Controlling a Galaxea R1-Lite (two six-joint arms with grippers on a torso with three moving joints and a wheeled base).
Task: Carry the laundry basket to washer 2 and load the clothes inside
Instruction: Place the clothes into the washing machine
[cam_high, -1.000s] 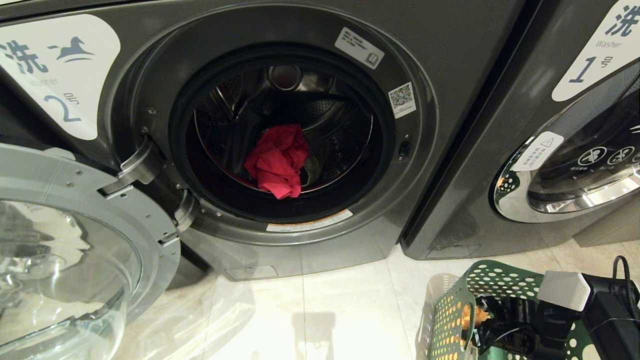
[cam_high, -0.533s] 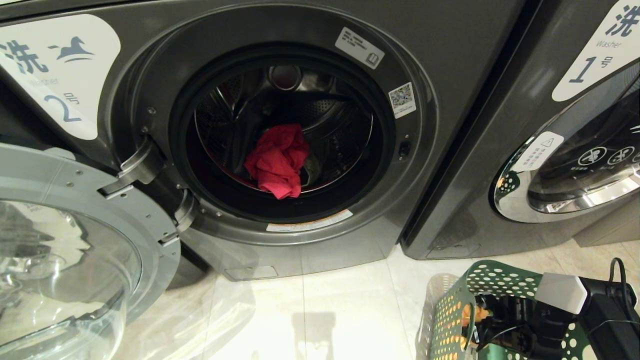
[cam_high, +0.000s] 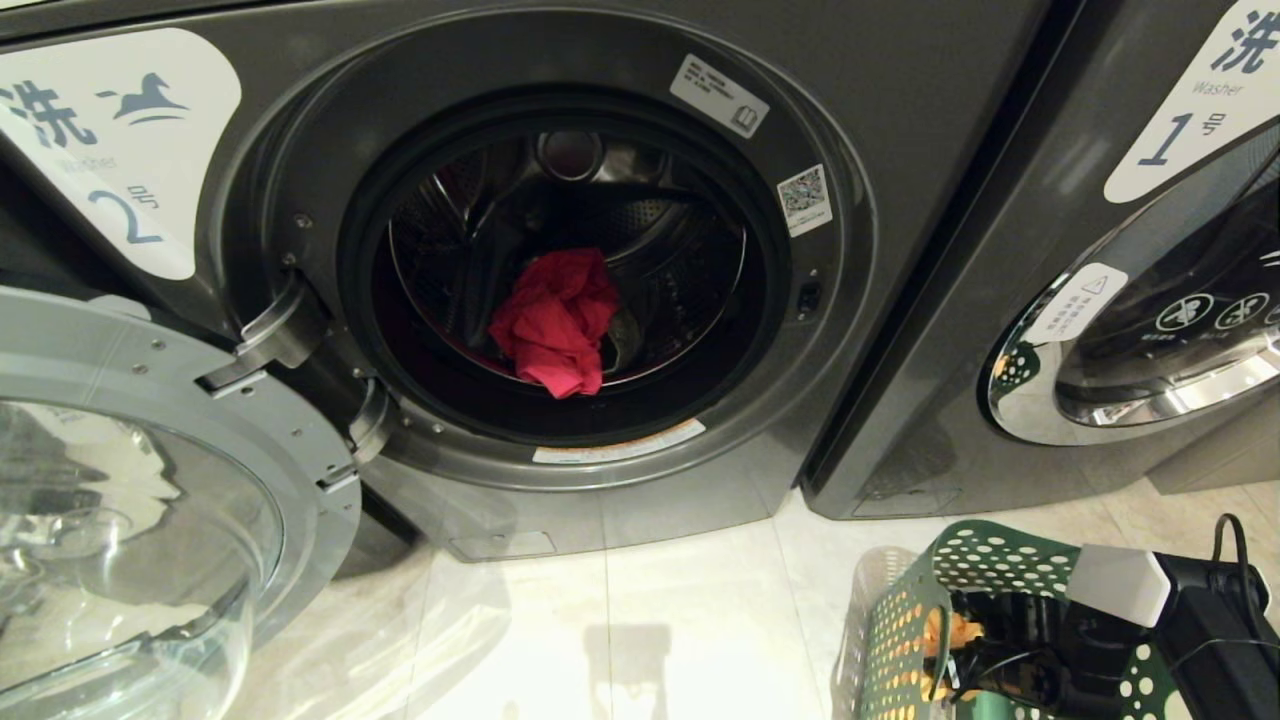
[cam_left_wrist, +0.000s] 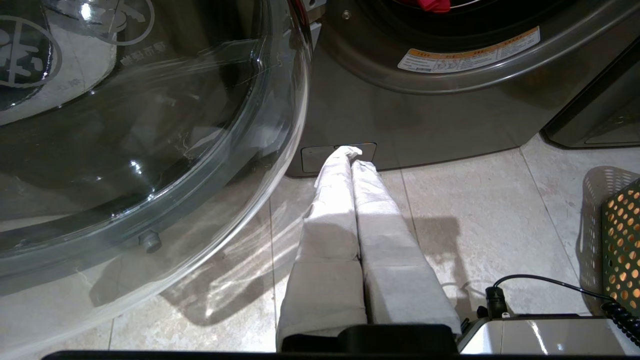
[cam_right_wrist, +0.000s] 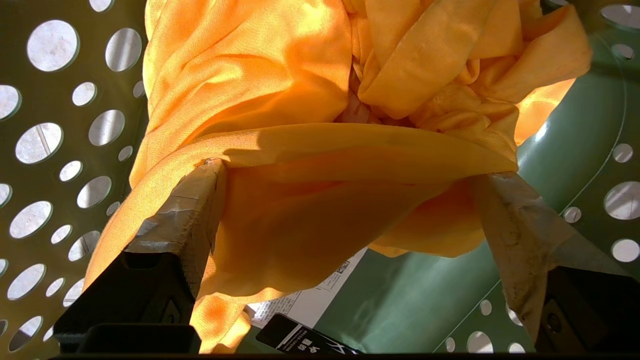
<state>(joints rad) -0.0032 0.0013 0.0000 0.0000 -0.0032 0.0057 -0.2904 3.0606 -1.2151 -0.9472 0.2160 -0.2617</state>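
- Carry stage judged complete: dark green perforated plastic laundry basket (cam_high: 905, 625) set down on the pale tiled floor (cam_high: 650, 640), near right, just in front of the two machines.
- Dark grey front-load washer labelled 2 (cam_high: 560, 270) standing far left of centre; its round chrome-rimmed glass door (cam_high: 130, 500) swung fully open to the near left.
- Neighbouring grey washer labelled 1 (cam_high: 1130, 300) at far right, door shut; not part of the job.
- One crumpled red-pink garment (cam_high: 555, 320) already lying inside the drum.
- Yellow-orange cloth (cam_right_wrist: 320, 130) not yet loaded; bunched against the basket wall, inside the basket.
- Right gripper (cam_right_wrist: 350, 195) reaching down into the basket, jaws spread wide, one finger on either side of a fold of the yellow-orange cloth; no clamp on it yet.
- Left gripper (cam_left_wrist: 350, 155) parked low above the floor before washer 2, padded jaws pressed together, holding nothing.
- Grey denim piece not visible in any view; location cannot be told.
- Remaining, as judged: close on the cloth, lift it out, place it in the drum.
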